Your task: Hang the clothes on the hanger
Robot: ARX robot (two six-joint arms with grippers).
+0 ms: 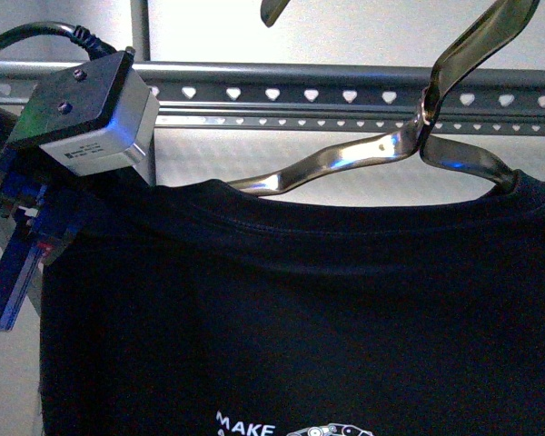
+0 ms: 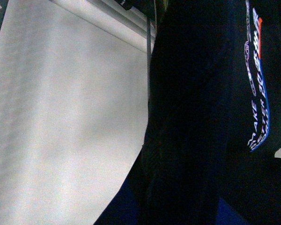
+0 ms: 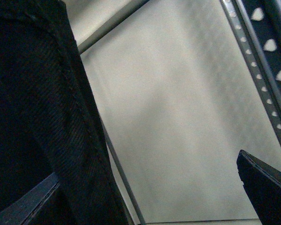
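Note:
The black T-shirt fills the lower front view, white "MAKE" at its bottom edge. A shiny curved metal bar sits in its collar, with a hook rising in front of the hanger rail, grey with heart-shaped holes. My left gripper is shut on the shirt's left shoulder, just below the rail. The left wrist view shows the shirt between the jaws and its print off to the right. My right gripper is open; one finger is bare, the other lies against the shirt's ribbed edge. The rail runs beside it.
A white wall lies behind the rack. A grey upright post rises above the rail at the left. My left wrist's camera box hangs just in front of the rail. A thin grey rod runs beside the shirt's edge.

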